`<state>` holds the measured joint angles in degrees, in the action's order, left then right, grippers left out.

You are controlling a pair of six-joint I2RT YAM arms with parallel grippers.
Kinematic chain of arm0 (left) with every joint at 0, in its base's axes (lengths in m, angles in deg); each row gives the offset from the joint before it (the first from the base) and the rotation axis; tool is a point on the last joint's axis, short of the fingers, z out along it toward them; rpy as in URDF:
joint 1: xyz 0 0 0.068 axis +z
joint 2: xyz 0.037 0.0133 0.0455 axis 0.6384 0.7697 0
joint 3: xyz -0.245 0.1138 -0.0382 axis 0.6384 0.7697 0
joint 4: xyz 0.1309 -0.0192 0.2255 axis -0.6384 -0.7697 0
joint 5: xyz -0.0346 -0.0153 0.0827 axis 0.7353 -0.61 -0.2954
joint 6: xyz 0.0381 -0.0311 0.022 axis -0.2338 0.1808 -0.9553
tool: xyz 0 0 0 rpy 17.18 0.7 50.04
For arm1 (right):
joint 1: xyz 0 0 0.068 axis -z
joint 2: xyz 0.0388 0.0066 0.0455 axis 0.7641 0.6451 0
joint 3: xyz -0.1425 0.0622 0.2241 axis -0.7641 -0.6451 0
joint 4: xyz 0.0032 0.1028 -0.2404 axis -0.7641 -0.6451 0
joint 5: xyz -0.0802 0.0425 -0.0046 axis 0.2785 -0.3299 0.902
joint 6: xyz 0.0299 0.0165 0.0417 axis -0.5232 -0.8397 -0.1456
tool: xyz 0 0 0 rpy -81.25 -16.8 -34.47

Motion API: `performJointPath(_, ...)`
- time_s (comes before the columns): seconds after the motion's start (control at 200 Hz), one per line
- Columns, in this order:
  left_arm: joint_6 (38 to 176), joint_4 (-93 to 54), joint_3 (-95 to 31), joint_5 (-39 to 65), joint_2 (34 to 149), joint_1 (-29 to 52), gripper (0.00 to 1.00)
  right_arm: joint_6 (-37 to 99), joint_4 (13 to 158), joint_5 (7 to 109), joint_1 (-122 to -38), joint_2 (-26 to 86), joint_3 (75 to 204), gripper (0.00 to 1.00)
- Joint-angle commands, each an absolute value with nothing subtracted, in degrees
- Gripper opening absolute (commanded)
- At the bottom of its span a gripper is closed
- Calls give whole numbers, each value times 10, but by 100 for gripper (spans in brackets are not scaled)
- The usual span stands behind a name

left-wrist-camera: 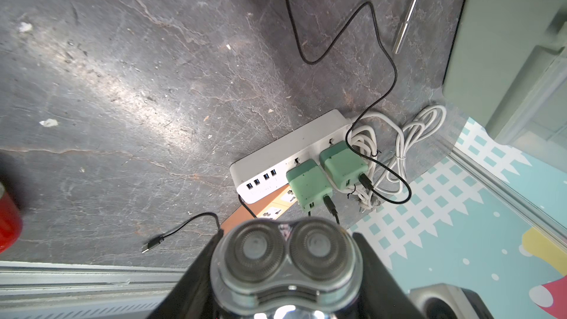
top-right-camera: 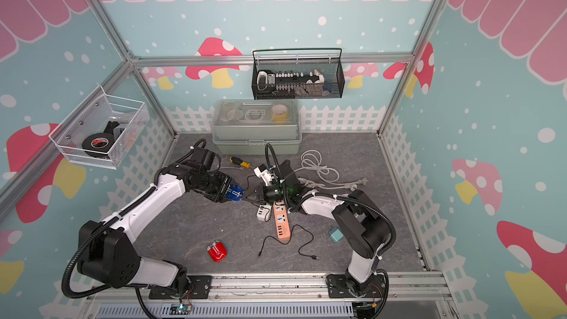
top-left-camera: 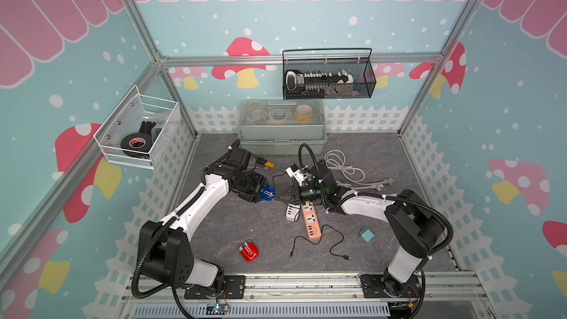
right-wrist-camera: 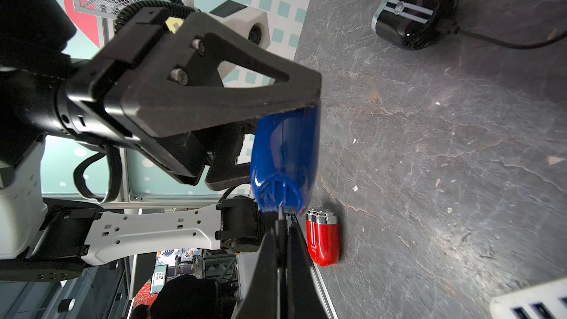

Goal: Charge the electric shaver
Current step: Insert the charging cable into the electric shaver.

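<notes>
Two grippers meet near mid-table in both top views. The left gripper [top-left-camera: 263,194] is clamped on the blue shaver [top-left-camera: 268,192], and the right gripper [top-left-camera: 282,196] points at the shaver's base.

Left wrist view: the shaver's twin heads sit between the fingers [left-wrist-camera: 190,286]. Beyond them, green chargers [left-wrist-camera: 310,184] are plugged into the white power strip [left-wrist-camera: 276,154].

Right wrist view: the right jaws are pinched on a black cable plug [right-wrist-camera: 279,220]. Its tip is at the base port; whether it is seated cannot be told.

Recommendation: line the plug up with the port and push straight while the left arm braces. A skewed push would likely bend the tip.
</notes>
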<state>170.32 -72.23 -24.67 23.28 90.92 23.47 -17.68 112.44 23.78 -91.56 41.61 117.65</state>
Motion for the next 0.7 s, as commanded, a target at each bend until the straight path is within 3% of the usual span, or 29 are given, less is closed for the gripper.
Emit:
performJointPath(0.0,1708,-718,-251,246,895,232,0,-156,1092,245,-918,421,1192,0)
performJointPath(0.695,1708,-712,-270,308,911,172,0,-100,1031,198,-917,470,1271,0)
